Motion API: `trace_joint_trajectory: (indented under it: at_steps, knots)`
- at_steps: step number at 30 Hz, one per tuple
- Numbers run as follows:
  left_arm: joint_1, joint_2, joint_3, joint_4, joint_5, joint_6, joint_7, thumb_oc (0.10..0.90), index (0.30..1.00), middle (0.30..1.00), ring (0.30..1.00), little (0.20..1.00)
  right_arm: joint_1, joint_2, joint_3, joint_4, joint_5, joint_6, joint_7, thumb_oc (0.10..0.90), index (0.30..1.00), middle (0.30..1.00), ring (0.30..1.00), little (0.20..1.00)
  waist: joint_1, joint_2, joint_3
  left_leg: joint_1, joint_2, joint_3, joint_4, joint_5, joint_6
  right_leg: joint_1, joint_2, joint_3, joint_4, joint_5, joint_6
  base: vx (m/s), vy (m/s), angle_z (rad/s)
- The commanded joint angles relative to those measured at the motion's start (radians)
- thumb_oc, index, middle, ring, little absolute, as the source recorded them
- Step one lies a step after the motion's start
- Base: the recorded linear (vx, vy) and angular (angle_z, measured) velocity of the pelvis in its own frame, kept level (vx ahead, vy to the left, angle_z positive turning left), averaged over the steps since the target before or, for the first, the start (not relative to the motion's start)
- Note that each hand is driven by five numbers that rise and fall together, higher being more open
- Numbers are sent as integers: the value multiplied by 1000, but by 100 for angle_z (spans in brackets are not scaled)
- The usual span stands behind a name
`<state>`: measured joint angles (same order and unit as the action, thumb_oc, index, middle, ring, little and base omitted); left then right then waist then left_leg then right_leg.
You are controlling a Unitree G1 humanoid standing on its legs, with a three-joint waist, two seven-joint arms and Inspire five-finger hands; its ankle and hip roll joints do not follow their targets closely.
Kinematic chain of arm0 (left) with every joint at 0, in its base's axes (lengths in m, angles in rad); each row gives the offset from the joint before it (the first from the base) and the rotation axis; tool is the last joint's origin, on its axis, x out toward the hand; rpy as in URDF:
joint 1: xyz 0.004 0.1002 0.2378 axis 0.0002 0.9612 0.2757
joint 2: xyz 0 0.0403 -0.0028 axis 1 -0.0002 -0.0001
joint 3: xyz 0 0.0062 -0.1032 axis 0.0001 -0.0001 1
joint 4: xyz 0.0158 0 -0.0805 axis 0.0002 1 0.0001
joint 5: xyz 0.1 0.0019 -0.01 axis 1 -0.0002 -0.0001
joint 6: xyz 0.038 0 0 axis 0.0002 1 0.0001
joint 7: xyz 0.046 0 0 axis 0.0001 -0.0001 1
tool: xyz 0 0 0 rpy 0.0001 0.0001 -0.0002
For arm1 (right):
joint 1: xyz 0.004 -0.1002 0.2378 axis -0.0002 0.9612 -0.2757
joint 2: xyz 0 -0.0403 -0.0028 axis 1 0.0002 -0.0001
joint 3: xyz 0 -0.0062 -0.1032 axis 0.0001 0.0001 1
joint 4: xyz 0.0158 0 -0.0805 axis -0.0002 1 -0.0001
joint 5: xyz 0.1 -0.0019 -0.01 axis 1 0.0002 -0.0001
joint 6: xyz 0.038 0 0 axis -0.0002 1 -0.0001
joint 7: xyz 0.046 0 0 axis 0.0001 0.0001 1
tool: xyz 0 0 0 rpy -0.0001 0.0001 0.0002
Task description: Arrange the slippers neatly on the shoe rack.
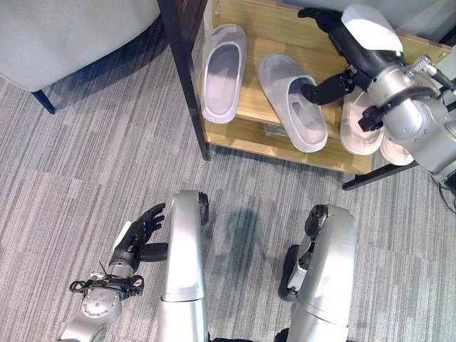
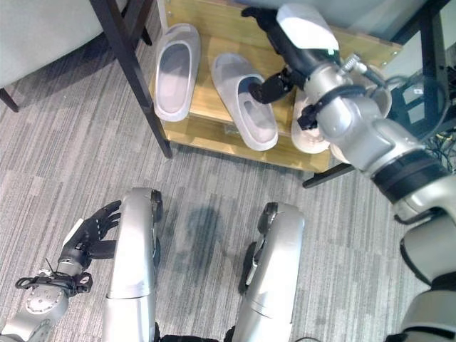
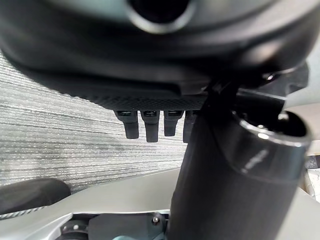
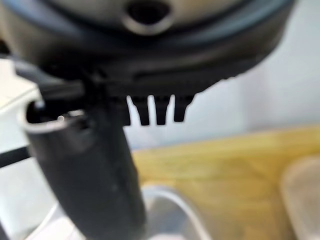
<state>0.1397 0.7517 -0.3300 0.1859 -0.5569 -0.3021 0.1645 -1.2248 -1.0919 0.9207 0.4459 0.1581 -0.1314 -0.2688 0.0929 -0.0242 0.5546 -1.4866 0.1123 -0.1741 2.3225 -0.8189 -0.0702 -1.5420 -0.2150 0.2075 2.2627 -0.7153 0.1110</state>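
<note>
Nearest you, the left hand (image 1: pixel 139 239) hung low over the grey striped carpet (image 1: pixel 92 171), its fingers straight and relaxed, holding nothing. Further out, the low wooden shoe rack with a black metal frame (image 1: pixel 285 146) carried the pale grey foam slippers. One slipper (image 1: pixel 222 71) lay at the rack's left end, a second slipper (image 1: pixel 292 100) lay just beside it, angled, and two more slippers (image 1: pixel 360 128) lay at the right end, partly hidden by the arm. Your right hand (image 1: pixel 342 43) reached over the rack, fingers extended and spread, with its thumb (image 1: pixel 324 89) touching the second slipper's rim. A grey upholstered seat (image 1: pixel 64 35) stood at the far left.
</note>
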Motion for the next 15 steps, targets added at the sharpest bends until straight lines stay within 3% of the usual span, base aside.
trace_joint_trajectory:
  at_steps: [1, 10, 15]
  knots:
    - [-156, -62, 40, 123, 29, 61, 103, 800, 900, 900, 900, 900, -45, -62, -143, -38, 124, -51, -36, 800, 900, 900, 900, 900, -35, -21, -35, -83, 50, 101, -1, 14, 96, -28, -84, -63, 34, -18, -161, 0, 0, 0]
    - [-165, -73, 57, 119, 21, 57, 109, 800, 900, 900, 900, 900, 134, -101, -303, -95, 183, -76, -55, 800, 900, 900, 900, 900, -53, -24, -35, -83, 50, 114, -11, 15, 96, -28, -86, -57, 27, -20, -163, -8, 9, -2]
    - [-179, -77, 57, 126, 22, 56, 112, 800, 900, 900, 900, 900, 169, -101, -327, -106, 196, -76, -51, 800, 900, 900, 900, 900, -54, -24, -35, -83, 53, 113, -13, 15, 96, -28, -84, -62, 25, -22, -161, 0, 0, 0]
